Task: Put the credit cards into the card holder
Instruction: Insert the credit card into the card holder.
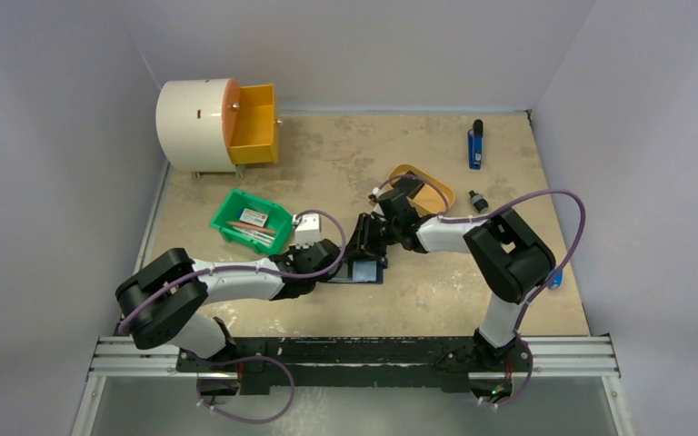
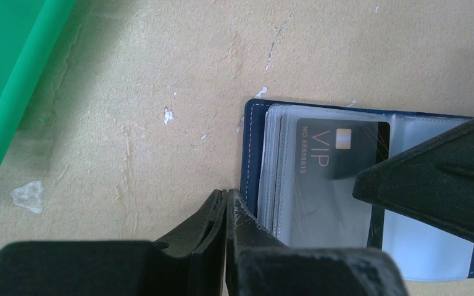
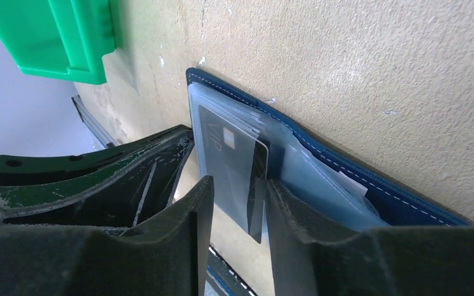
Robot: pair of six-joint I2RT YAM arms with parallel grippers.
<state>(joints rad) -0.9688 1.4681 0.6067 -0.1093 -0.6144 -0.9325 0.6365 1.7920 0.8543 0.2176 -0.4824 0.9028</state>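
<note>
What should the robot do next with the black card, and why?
Probably nudge the black card deeper with the right jaws. They stand open around it, and its end sticks out of the clear sleeve of the card holder. The left jaws are shut and sit at the holder's edge, perhaps steadying it.
</note>
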